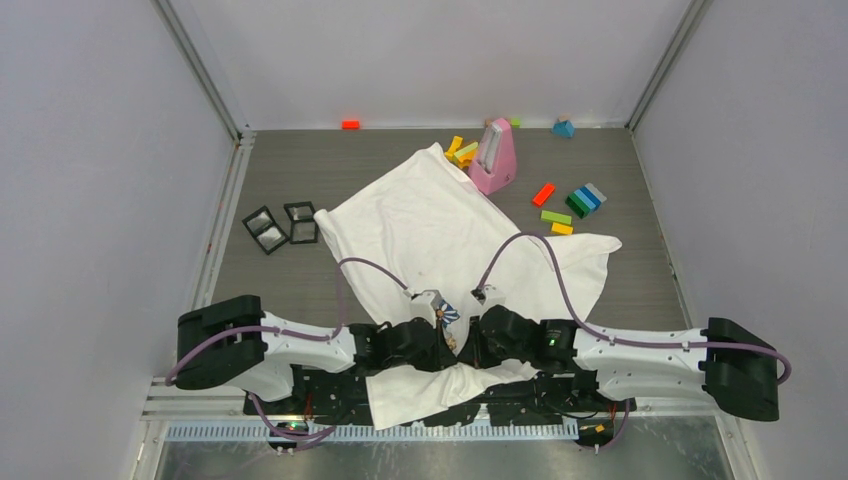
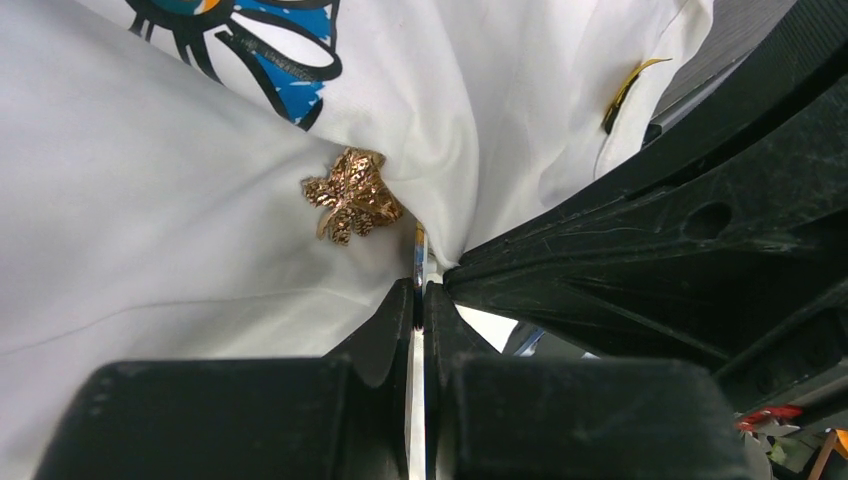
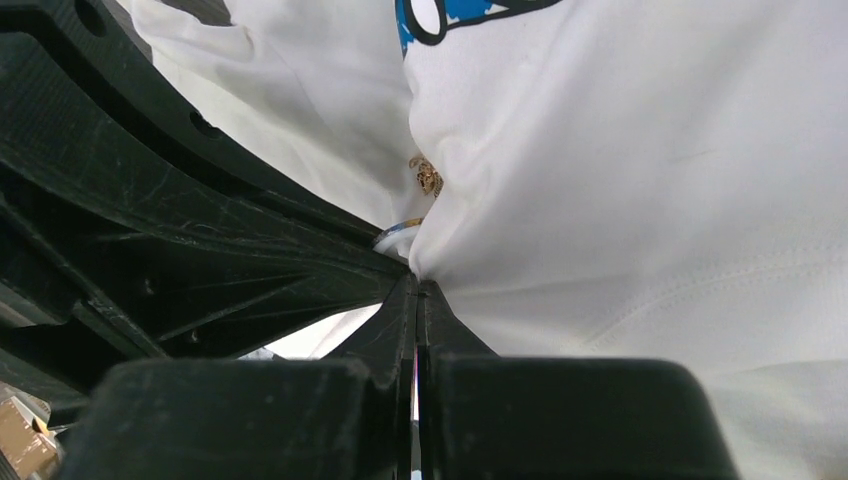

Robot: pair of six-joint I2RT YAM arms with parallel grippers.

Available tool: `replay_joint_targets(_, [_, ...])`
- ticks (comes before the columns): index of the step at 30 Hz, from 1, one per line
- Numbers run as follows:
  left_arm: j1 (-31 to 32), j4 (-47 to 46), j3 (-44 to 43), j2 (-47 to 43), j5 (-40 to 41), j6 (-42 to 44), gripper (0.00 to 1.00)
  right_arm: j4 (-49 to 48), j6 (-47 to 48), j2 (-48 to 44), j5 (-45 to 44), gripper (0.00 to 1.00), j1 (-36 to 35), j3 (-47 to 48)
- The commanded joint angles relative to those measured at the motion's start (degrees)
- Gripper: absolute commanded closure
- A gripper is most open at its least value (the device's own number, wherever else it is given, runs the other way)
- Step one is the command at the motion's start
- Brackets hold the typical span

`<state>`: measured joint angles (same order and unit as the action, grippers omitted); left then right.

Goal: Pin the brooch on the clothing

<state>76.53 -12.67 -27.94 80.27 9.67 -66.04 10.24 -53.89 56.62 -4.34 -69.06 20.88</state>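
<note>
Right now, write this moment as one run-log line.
left gripper: shut on brooch's thin metal part | right gripper: shut on T-shirt | brooch: against T-shirt, beside left gripper

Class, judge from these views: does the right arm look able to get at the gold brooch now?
Probably not: the right gripper is shut on the shirt, whose fold hides most of the brooch.

A white fabric T-shirt (image 1: pixel 430 225) lies crumpled across the middle of the tabletop. One corner reaches towards the far edge and its lower part hangs over the near edge. Near that edge the cloth is drawn up into a tight bunched fold, beside a blue-and-black flower print. A gold-coloured metal brooch (image 2: pixel 352 195), leaf-shaped with a beaded surface, sits tilted against the fabric in that fold, just below the print.
</note>
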Motion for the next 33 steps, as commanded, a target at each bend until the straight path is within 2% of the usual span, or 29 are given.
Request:
replay_joint_targets(1, [0.2,-8.52,1.23,-1.22,1.24,-0.32,1.0,-3.98,0.13,2.58,0.35,0.99,-0.44,-0.85])
replay_joint_targets(14, [0.27,-14.88,5.52,-1.74,2.17,-2.06,1.0,-6.47,-0.39,4.24,1.69,0.98,-0.46,-2.16])
replay_joint_targets(20, [0.25,-13.96,6.35,-1.94,3.23,-4.06,1.0,-1.91,0.4,-1.06,1.16,0.77,-0.46,-0.95])
replay_joint_targets(26, [0.27,-13.88,6.5,-2.14,3.51,-4.27,1.0,4.2,0.58,-7.63,-0.27,0.63,-0.46,-0.45])
replay_joint_targets(33, [0.27,-13.88,6.5,-2.12,3.51,-4.3,1.0,5.34,0.42,-9.95,-0.39,0.58,-0.42,-1.16])
